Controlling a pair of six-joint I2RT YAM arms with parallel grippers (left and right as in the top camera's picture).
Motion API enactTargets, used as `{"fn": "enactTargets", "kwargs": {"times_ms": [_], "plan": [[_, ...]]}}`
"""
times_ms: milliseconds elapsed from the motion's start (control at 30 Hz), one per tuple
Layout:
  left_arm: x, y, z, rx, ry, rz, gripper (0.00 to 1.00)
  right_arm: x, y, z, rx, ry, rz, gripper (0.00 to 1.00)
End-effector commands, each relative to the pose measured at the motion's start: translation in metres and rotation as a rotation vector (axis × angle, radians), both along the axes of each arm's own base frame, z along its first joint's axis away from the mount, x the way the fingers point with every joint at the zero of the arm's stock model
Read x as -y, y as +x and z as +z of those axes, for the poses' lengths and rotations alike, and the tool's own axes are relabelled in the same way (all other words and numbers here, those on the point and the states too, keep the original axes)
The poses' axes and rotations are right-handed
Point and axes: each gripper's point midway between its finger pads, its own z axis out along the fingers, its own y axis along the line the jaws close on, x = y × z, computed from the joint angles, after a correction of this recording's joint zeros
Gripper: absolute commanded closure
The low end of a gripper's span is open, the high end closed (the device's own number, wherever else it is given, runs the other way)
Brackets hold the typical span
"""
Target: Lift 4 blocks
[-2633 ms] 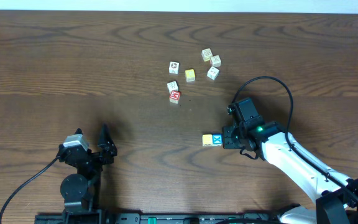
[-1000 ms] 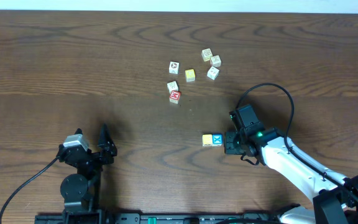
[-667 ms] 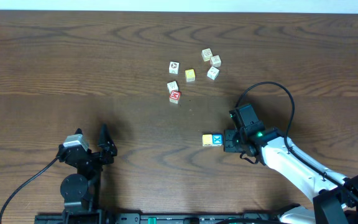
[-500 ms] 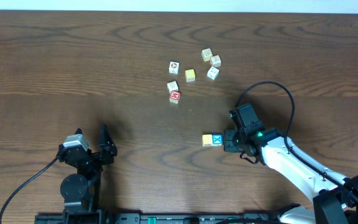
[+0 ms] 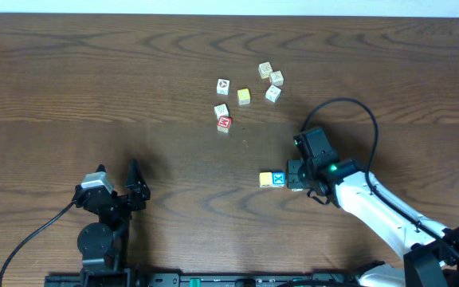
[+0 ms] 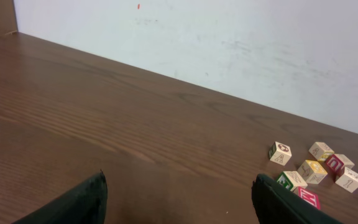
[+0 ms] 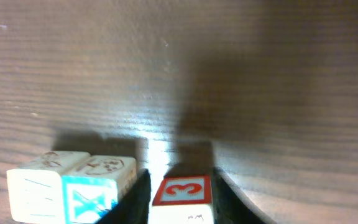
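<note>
From above, the right pincer [image 5: 295, 176] hid whatever lay between its fingers. Only its own wrist camera showed a whitish block with a red-framed 3 [image 7: 182, 194] set between the two dark fingers [image 7: 138, 199]. These stood narrowly apart and pressed against both of its sides. The same close view showed the blue X block [image 7: 87, 200] just to the left of that pincer, right beside the nearer finger, with a pale block touching its far side. From above, that outer one showed as the yellow block [image 5: 266, 179], and the two lay touching in a short row on the pincer's left. The left pincer [image 6: 179, 182] was spread wide with nothing between its fingers. It sat raised over the table [image 5: 94, 96], well apart from every block. Its camera alone showed the room: a plain whitish wall [image 6: 229, 43] behind the table's far edge, with a tiny red speck [image 6: 138, 6] high up. Ahead of that pincer and to its right sat a loose cluster of blocks [image 5: 272, 93]. The red block [image 5: 224, 123] was the member of it nearest the pincer, well away from the right pincer too. The tabletop was dark brown wood with wavy grain, and it glared pale in the right wrist view. The blocks were small wooden cubes with coloured faces and printed signs.
</note>
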Motion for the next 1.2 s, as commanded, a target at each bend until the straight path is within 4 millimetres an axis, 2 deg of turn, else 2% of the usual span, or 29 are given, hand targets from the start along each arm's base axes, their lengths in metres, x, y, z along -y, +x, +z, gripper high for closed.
{"fn": "enactTargets", "kwargs": {"times_ms": [0, 33, 200, 433, 600, 800, 967, 1167], "plan": [[-0.005, -0.002, -0.017, -0.056, 0.01, 0.028, 0.25, -0.005, 0.021, 0.028, 0.049, -0.001, 0.004, 0.93], [-0.005, -0.002, -0.016, -0.056, 0.01, 0.028, 0.25, -0.004, 0.024, 0.035, 0.046, -0.006, -0.001, 0.99], [-0.005, -0.002, -0.016, -0.056, 0.01, 0.028, 0.25, 0.006, 0.019, 0.062, 0.008, -0.076, -0.014, 0.99], [-0.005, -0.002, -0.016, -0.056, 0.01, 0.028, 0.25, 0.003, -0.014, 0.071, -0.013, -0.091, 0.007, 0.99], [-0.005, -0.002, -0.016, -0.056, 0.01, 0.028, 0.25, -0.002, -0.043, 0.052, -0.066, -0.101, 0.015, 0.99], [-0.005, -0.002, -0.016, -0.056, 0.01, 0.028, 0.25, 0.007, -0.071, 0.012, -0.137, -0.117, -0.049, 0.99], [-0.005, -0.002, -0.016, -0.056, 0.01, 0.028, 0.25, 0.01, -0.077, 0.002, -0.149, -0.12, -0.052, 0.99], [-0.005, -0.002, -0.016, -0.056, 0.01, 0.028, 0.25, 0.006, -0.07, -0.001, -0.116, -0.095, -0.052, 0.98]]}}
